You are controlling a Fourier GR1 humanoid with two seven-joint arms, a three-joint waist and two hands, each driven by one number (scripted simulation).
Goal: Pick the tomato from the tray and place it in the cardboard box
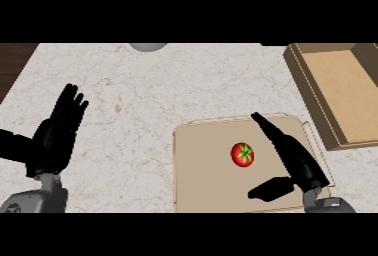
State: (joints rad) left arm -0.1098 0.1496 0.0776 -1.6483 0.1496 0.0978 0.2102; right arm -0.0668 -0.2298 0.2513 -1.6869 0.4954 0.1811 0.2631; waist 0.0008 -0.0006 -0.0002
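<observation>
1 tomato (pixel 244 154) on tray (pixel 203 170); cardboard box (pixel 343 95) cut off at right edge.

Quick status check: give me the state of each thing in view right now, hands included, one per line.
Tomato: on the tray, not held, stem up.
Tray: flat on the counter, holding only the tomato.
Box: open, nothing seen inside.
Right hand: open, over the tray just right of the tomato, fingers straight, thumb out.
Left hand: open, resting at the left, holding nothing.
</observation>
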